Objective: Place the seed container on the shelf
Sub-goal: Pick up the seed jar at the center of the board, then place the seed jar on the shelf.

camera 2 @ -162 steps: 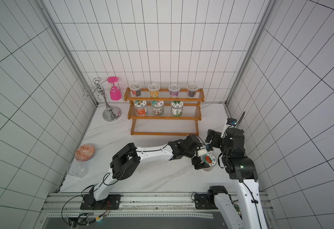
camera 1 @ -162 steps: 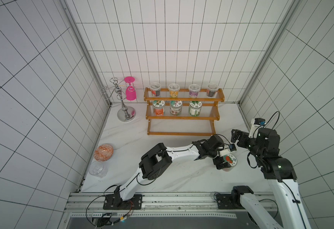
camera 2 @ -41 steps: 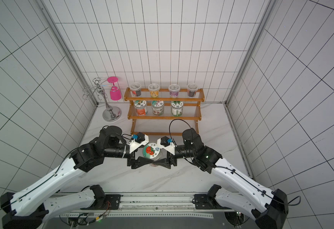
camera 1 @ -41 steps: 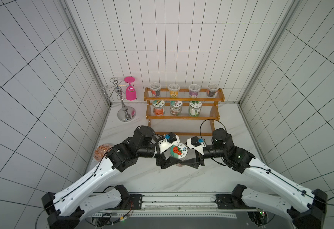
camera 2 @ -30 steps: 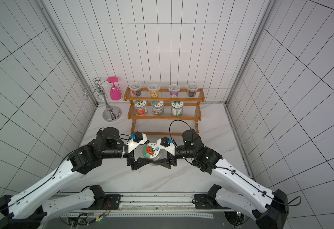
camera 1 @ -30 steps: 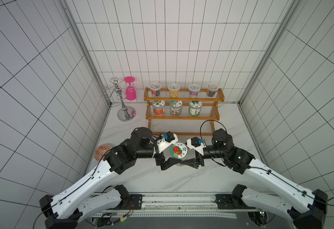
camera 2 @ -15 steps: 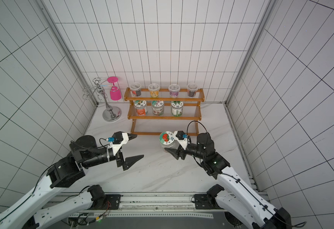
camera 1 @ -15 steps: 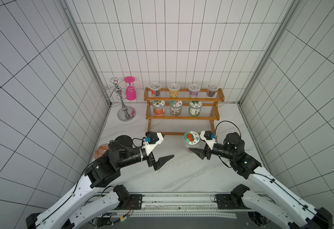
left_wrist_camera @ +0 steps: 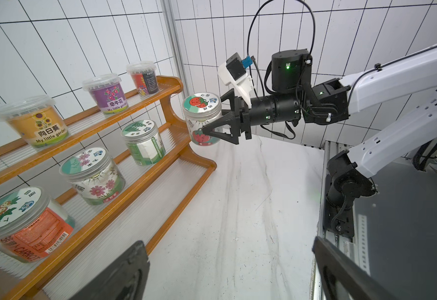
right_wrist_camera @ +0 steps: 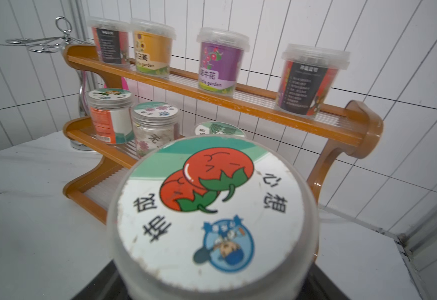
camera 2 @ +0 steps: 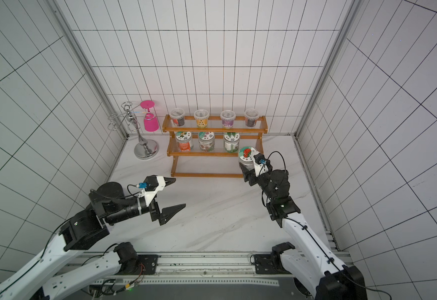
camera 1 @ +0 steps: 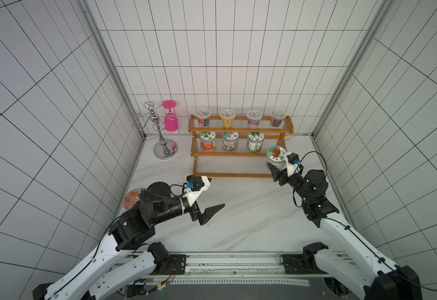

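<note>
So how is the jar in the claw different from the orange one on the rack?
The tomato-lid jar hangs in the air, clamped in the right gripper by the shelf; the carrot jar stands on its middle tier. The tomato-lid jar's lid shows two red fruits; the carrot jar has an orange label. Both are clear, round, flat-lidded jars.

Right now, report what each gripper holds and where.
Right gripper holds the tomato-lid seed jar by its side wall, below the lid; left gripper holds nothing.
</note>
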Controlling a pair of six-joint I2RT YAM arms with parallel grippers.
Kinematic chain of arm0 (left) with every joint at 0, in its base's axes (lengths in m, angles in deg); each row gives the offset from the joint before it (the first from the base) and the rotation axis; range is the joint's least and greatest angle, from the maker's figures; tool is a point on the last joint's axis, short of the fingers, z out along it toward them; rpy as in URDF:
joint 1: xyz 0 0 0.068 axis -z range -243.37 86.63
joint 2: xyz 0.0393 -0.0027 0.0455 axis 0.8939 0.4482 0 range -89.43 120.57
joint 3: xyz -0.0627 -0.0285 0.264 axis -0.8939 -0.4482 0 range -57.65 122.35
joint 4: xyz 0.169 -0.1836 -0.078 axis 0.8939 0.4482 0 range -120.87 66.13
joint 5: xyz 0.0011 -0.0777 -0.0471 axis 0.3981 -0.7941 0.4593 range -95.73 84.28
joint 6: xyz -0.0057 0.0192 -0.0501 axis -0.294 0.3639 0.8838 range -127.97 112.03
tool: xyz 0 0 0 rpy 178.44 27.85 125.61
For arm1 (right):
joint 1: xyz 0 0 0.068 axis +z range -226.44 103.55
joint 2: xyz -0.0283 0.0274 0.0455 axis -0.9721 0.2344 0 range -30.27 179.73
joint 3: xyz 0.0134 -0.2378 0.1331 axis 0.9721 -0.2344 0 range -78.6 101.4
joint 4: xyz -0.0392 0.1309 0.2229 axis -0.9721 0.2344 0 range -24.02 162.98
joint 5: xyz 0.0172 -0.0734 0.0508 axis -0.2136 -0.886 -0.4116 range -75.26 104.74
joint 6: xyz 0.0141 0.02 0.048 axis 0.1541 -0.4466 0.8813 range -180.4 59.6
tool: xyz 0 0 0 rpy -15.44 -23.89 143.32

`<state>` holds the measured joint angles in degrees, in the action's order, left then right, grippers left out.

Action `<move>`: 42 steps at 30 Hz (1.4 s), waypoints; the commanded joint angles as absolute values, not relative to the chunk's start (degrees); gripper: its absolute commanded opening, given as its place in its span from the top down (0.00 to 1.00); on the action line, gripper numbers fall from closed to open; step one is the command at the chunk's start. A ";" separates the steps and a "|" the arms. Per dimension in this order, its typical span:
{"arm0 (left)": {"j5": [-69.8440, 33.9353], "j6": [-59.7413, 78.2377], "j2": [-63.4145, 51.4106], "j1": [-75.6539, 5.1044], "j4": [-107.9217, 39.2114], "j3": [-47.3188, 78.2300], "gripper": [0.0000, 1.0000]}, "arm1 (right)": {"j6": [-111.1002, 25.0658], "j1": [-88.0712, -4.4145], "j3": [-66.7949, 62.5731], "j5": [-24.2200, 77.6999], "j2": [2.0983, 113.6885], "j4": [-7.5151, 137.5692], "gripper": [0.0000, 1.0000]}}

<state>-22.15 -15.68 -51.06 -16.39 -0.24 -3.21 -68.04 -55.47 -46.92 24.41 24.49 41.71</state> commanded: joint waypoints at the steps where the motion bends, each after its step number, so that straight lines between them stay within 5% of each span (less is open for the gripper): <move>1: -21.37 -14.83 -51.98 -16.44 -0.29 -4.12 0.01 | -65.93 -58.49 -44.52 19.72 28.13 33.39 0.44; 42: -18.22 -13.99 -56.12 -16.43 2.98 -6.10 0.01 | -62.62 -63.00 -25.69 24.54 58.68 25.05 0.44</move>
